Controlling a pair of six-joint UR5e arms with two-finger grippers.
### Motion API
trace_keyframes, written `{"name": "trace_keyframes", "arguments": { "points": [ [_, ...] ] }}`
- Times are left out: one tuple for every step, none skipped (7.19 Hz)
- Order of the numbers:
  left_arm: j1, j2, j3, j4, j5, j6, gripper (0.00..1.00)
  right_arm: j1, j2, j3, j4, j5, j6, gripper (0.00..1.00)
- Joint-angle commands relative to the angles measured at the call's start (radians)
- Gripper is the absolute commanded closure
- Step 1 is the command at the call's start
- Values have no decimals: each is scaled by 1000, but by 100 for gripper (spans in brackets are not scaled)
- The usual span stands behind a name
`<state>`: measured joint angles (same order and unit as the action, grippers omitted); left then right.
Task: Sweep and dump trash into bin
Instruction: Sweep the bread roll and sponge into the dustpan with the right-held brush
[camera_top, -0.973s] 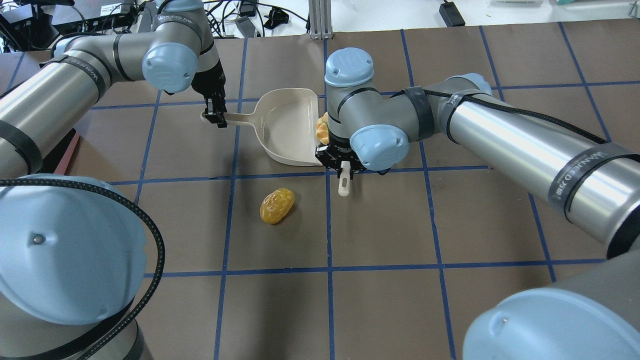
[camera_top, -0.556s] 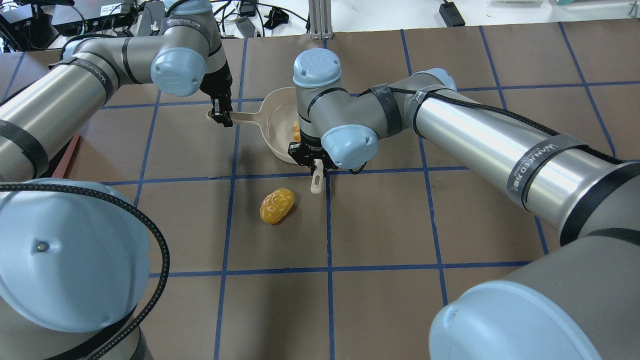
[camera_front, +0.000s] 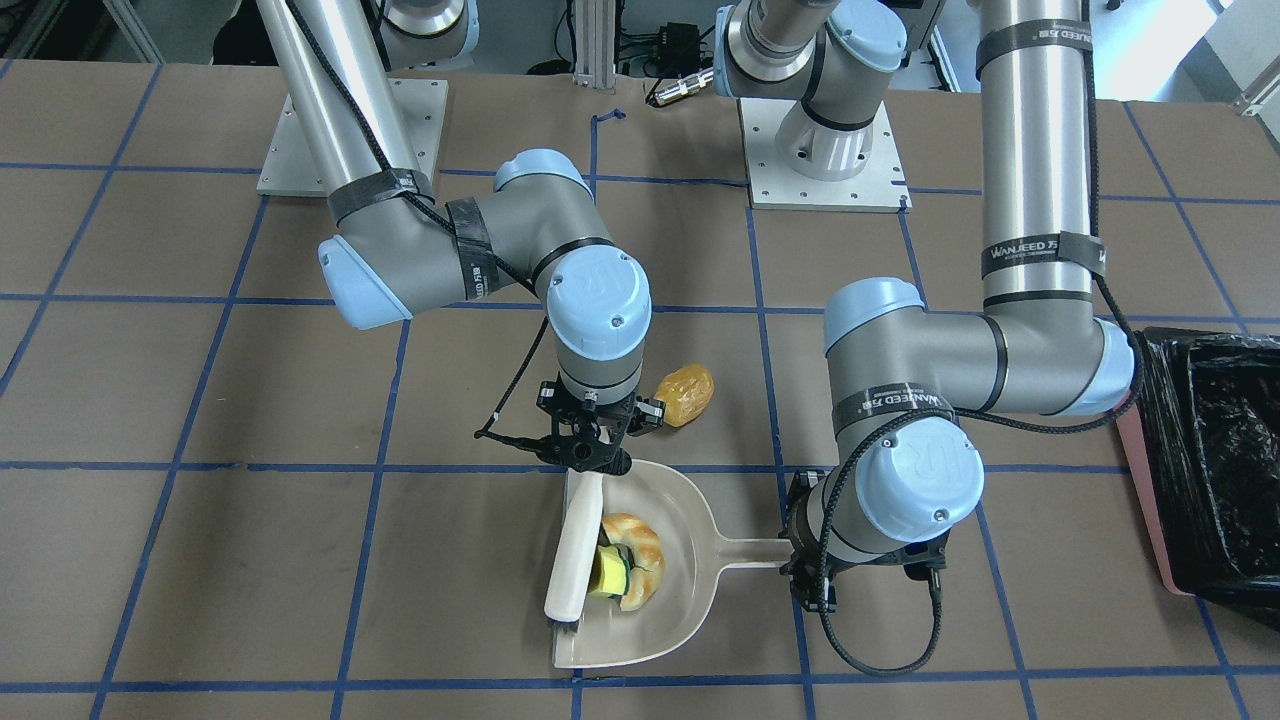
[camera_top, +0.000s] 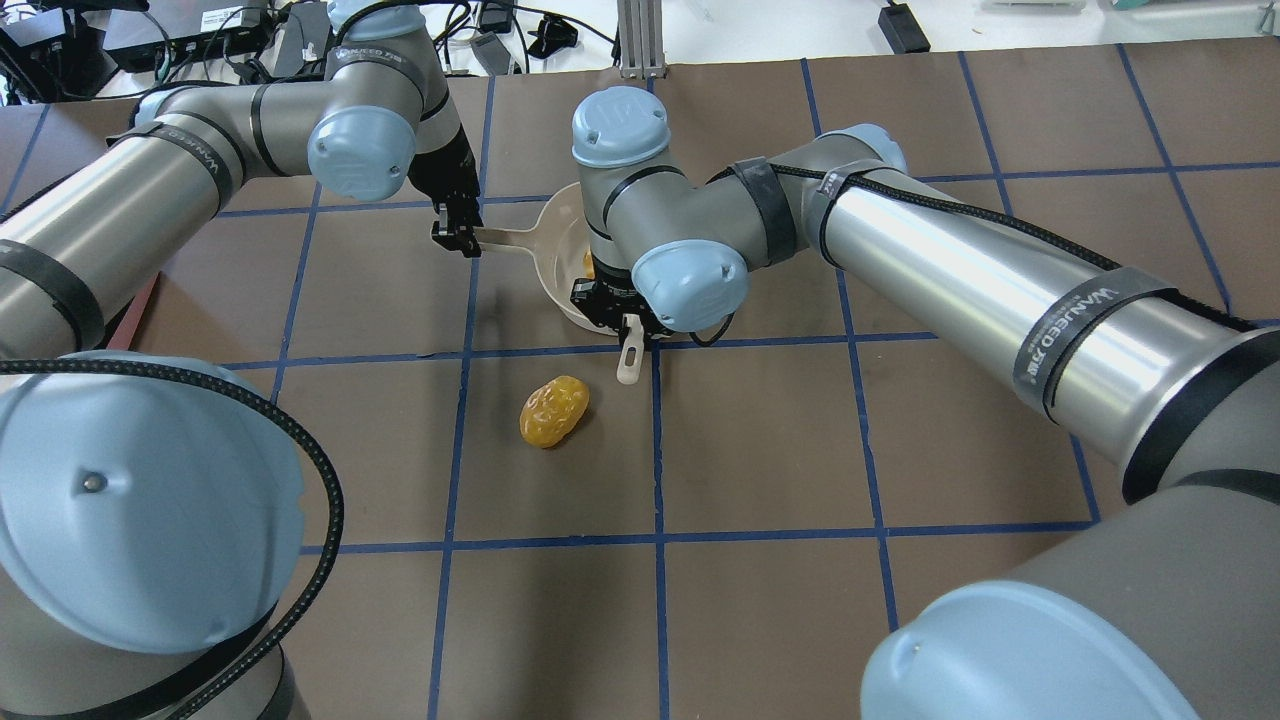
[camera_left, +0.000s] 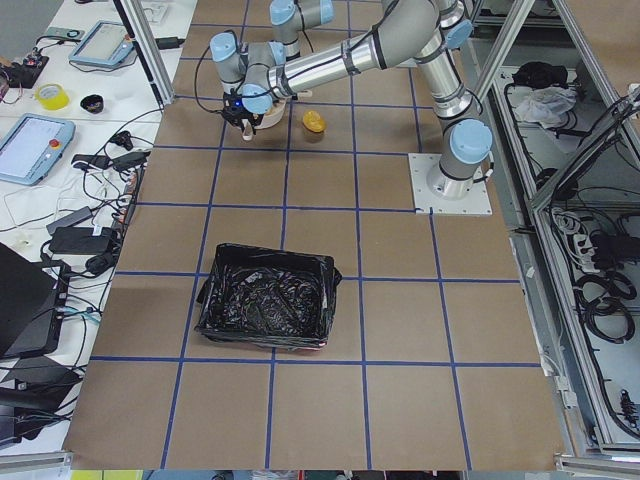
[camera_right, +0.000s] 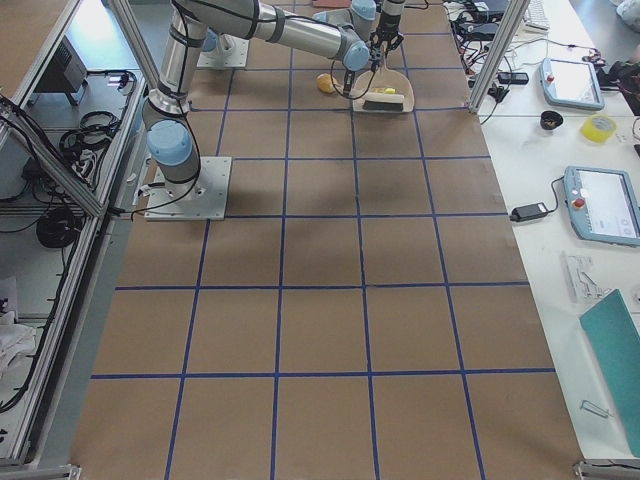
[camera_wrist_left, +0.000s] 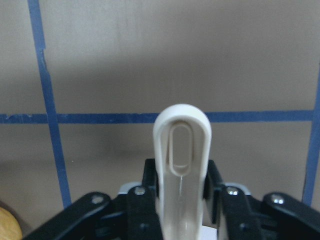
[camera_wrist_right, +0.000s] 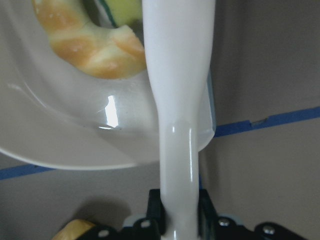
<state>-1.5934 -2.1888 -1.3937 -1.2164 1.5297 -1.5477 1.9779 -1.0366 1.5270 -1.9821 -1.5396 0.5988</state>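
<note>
Wrinkled golden-yellow oval lump (camera_front: 685, 394): on desk (camera_front: 200, 560) centre, near beige plastic dustpan (camera_front: 682, 612). Tan crimped dumpling-shaped piece (camera_front: 648, 560), yellow-green sponge chunk (camera_front: 607, 573): touching, inside dustpan. Pink rectangular bin, black bag liner (camera_front: 1212, 470): upright, toward desk's left edge.

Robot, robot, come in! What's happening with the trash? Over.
Left gripper shut on beige dustpan handle; right gripper shut on beige brush. Tan dumpling piece and yellow-green sponge chunk in pan. Wrinkled golden-yellow lump outside pan.

The left arm (camera_front: 1030, 150) and right arm (camera_front: 330, 100) are brushed-silver tubes with grey joints and pale blue caps (camera_top: 362, 152). Black bands (camera_front: 1042, 247) printed WANJEED wrap them; a braided black cable (camera_top: 328, 500) runs along each. The left gripper (camera_wrist_left: 182, 175) and right gripper (camera_wrist_right: 177, 210) are black with small silver screws (camera_wrist_left: 136, 190).
</note>
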Motion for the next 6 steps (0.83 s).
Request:
{"name": "trace_keyframes", "arguments": {
  "points": [
    [9,0,-14,15,-98,61,100,-29,-40,-1,55,-51,-8,100],
    [10,0,-14,17,-120,76,100,-53,-72,-1,87,-62,-43,100],
    [16,0,-16,15,-126,77,100,-85,-92,-1,112,-88,-92,100],
    [20,1,-7,17,-181,83,100,-109,-109,1,120,-91,-129,100],
    [42,9,-10,14,-183,92,100,-131,-131,14,173,-88,-196,100],
    [71,23,-2,0,-181,93,100,-136,-205,21,253,-82,-238,100]
  ]
}}
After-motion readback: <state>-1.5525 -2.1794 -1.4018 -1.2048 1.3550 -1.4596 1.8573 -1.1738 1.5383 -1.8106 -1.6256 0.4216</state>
